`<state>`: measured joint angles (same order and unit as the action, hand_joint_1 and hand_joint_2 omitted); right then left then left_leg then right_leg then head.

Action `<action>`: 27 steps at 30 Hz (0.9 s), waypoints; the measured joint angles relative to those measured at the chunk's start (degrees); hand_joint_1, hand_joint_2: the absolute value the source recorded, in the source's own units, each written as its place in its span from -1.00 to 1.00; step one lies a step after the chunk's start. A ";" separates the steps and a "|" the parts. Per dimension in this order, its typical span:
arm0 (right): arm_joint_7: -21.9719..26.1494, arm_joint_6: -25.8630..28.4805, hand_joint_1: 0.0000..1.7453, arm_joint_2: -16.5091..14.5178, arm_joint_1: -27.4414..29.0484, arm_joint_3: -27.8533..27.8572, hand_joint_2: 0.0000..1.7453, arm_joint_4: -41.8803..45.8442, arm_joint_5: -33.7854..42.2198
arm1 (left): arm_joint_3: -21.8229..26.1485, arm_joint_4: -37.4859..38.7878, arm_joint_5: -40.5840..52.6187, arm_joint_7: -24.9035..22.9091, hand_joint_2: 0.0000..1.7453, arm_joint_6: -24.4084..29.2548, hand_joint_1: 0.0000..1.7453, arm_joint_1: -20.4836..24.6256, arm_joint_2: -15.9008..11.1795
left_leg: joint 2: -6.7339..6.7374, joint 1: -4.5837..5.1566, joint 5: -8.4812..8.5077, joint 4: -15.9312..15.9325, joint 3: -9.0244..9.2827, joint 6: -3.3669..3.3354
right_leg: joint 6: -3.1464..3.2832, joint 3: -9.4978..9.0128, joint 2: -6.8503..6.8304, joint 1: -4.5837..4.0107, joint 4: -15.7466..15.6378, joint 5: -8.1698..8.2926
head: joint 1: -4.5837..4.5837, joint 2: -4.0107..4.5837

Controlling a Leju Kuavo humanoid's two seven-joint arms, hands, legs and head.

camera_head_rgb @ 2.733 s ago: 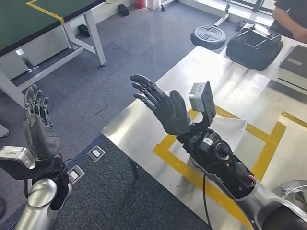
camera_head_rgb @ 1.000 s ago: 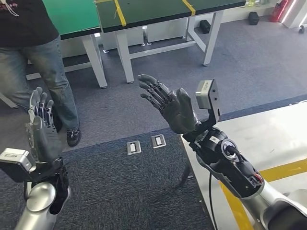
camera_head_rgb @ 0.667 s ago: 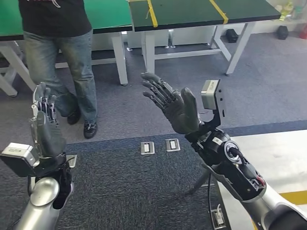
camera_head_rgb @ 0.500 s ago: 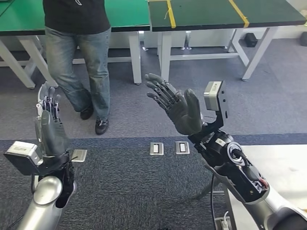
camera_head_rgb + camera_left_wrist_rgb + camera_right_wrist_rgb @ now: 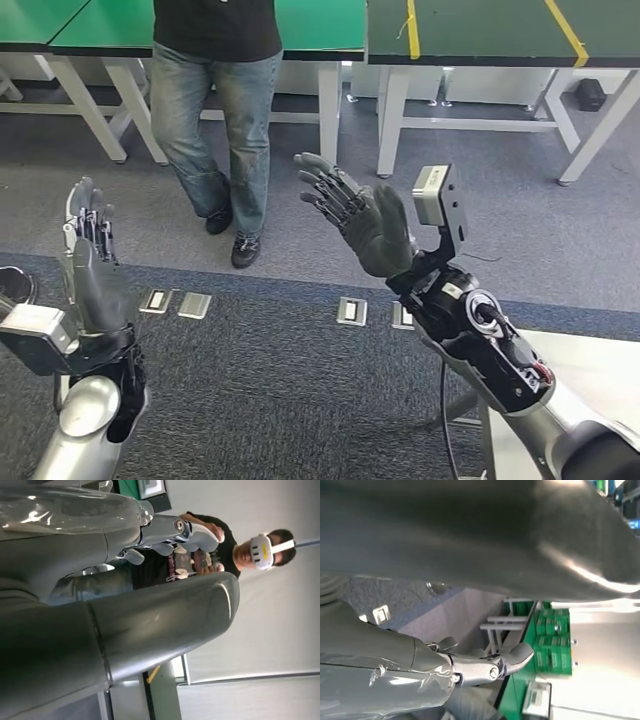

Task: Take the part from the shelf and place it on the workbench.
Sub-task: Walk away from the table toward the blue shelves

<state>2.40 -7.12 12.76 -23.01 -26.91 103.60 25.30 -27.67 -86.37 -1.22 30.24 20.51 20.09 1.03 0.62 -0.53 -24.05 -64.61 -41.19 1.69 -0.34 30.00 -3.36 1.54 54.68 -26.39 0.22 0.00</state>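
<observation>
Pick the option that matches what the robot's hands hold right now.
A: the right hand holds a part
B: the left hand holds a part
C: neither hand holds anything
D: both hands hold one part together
C: the left hand and right hand are both raised with fingers apart and nothing in them.

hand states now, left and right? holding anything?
Left hand: open, fingers pointing up, holding nothing.
Right hand: open, fingers spread, palm empty.
</observation>
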 joint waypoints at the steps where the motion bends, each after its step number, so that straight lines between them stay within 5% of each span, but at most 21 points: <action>1: 0.01 0.01 -1.00 0.00 0.00 0.01 -1.00 0.00 -0.01 | 0.00 -0.01 0.01 -0.02 -1.00 0.01 -1.00 0.08 0.01 | 1.26 0.24 1.54 4.26 2.22 -0.15 | -0.21 -0.25 -0.56 -0.13 0.01 -0.25 | -0.14 0.00; 4: -0.07 0.04 -1.00 0.00 -0.04 0.05 -1.00 0.00 -0.13 | 0.00 -0.01 0.02 -0.16 -1.00 0.03 -1.00 0.24 0.08 | 2.78 1.01 2.66 9.96 5.06 -1.12 | -1.04 -0.83 -2.01 -0.62 -0.08 -0.90 | -0.01 0.00; 6: -0.17 0.08 -1.00 0.00 -0.04 0.07 -1.00 0.01 -0.26 | 0.00 -0.03 0.06 -0.35 -1.00 0.07 -1.00 0.13 0.08 | 1.47 0.93 2.64 10.17 5.21 -1.83 | -1.61 -1.18 -2.80 -0.52 -0.19 -1.39 | 0.28 0.00; 8: -0.30 0.09 -1.00 -0.01 -0.06 0.11 -1.00 0.03 -0.37 | 0.00 -0.13 0.16 -0.56 -1.00 0.12 -1.00 0.13 0.10 | 0.28 0.60 2.63 10.57 5.76 -2.56 | -1.96 -0.43 -1.13 -0.27 2.14 -3.13 | 0.66 0.00; 11: -0.46 0.08 -1.00 -0.01 0.10 0.19 -1.00 -0.01 -0.46 | 0.00 -0.20 0.21 -0.80 -1.00 0.21 -1.00 0.02 0.16 | -1.61 0.54 2.50 10.68 6.20 -3.23 | -2.05 5.33 2.62 -0.28 13.71 -7.94 | 1.68 0.00; 13: -0.52 0.13 -1.00 0.00 0.30 0.21 -1.00 -0.12 -0.49 | 0.00 -0.20 0.21 -0.84 -1.00 0.21 -1.00 -0.21 0.15 | -3.20 0.70 2.43 10.59 6.26 -3.32 | -1.98 8.50 3.16 -0.40 18.19 -8.33 | 2.16 0.00; 15: -0.52 0.18 -1.00 0.00 0.33 0.22 -1.00 -0.22 -0.50 | 0.00 -0.20 0.21 -0.84 -1.00 0.21 -1.00 -0.29 0.13 | -4.86 0.78 2.30 10.41 6.42 -3.25 | -1.65 7.42 3.71 -0.41 13.67 -4.27 | 2.49 0.00; 17: -0.52 0.17 -1.00 0.00 0.29 0.23 -1.00 -0.28 -0.50 | 0.00 -0.21 0.23 -0.85 -1.00 0.20 -1.00 -0.27 0.13 | -6.33 0.75 2.08 10.07 6.38 -2.97 | -1.21 4.11 6.46 -0.23 5.53 -0.04 | 2.70 0.00; 19: -0.49 0.15 -1.00 0.00 0.22 0.25 -1.00 -0.33 -0.50 | 0.00 -0.24 0.28 -0.89 -1.00 0.23 -1.00 -0.29 0.13 | -7.60 0.52 2.15 9.78 5.81 -2.44 | -0.94 2.17 8.39 -0.22 1.43 0.90 | 2.78 0.00; 21: -0.43 0.02 -1.00 -0.03 0.11 0.23 -1.00 -0.35 -0.50 | 0.00 -0.33 0.35 -0.94 -1.00 0.36 -1.00 -0.44 0.10 | -8.75 0.36 2.48 9.94 5.31 -1.71 | -0.66 1.66 7.36 -0.27 0.73 0.77 | 2.93 0.00; 22: -0.38 -0.11 -1.00 -0.06 0.05 0.21 -1.00 -0.37 -0.49 | 0.00 -0.39 0.40 -0.95 -1.00 0.44 -1.00 -0.50 0.08 | -8.23 0.43 2.34 9.86 5.24 -1.39 | -0.42 1.40 6.64 -0.15 0.42 0.91 | 2.94 0.00; 24: -0.17 -0.43 -1.00 -0.11 -0.14 0.22 -1.00 -0.44 -0.45 | 0.00 -0.49 0.50 -0.93 -1.00 0.61 -1.00 -0.41 0.01 | -4.86 0.56 0.34 6.53 3.67 -0.78 | 0.11 0.82 4.99 0.14 -0.28 1.19 | 2.30 0.00; 25: -0.07 -0.60 -1.00 -0.11 -0.17 0.22 -1.00 -0.52 -0.42 | 0.00 -0.51 0.53 -0.93 -1.00 0.69 -1.00 -0.40 -0.01 | -2.88 0.39 -1.33 2.98 1.96 -0.47 | 0.29 0.70 4.20 0.09 -0.43 1.21 | 1.86 0.00; 27: 0.13 -0.99 -1.00 -0.11 -0.18 0.16 -1.00 -0.77 -0.38 | 0.00 -0.51 0.54 -0.94 -1.00 0.91 -1.00 -0.59 -0.07 | -1.30 -0.05 -4.01 -4.70 -2.24 0.12 | 0.41 0.66 2.57 0.06 -0.45 1.09 | 1.11 0.00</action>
<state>2.54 -8.11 12.66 -23.19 -26.74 102.83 24.92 -27.67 -86.88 -0.68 29.30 21.41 19.50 0.96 -0.69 -0.58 -28.07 -69.31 -43.43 1.81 0.07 30.66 -0.79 1.60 54.23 -25.30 1.33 0.00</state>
